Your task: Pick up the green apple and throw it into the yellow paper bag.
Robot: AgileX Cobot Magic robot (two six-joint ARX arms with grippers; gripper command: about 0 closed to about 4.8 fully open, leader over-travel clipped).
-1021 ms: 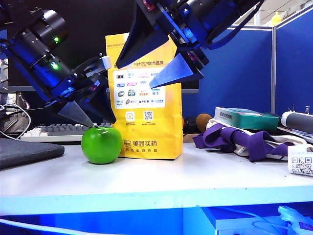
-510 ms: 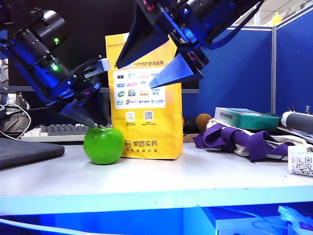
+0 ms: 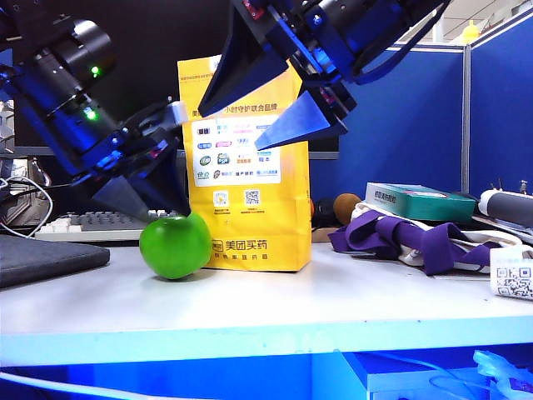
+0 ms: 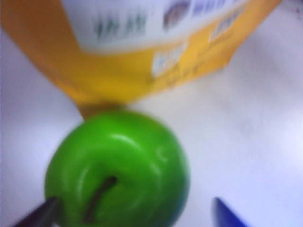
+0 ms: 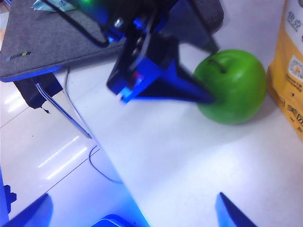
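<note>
Grippers point(image 3: 150, 204) point(image 3: 287, 108) apart, green apple point(image 3: 175, 244) unheld.

1. Exterior view: low, level with the bench's point(image 3: 275, 308) front edge.
2. Left wrist view: close above the green apple point(image 4: 118, 168).
3. Right wrist view: higher, sharing apple point(image 5: 232, 85) and yellow paper bag point(image 5: 291, 71).

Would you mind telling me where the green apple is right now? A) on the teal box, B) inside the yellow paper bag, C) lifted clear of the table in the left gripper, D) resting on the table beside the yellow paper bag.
D: the green apple sits on the table against the yellow paper bag, with the open left gripper straddling its top.
</note>
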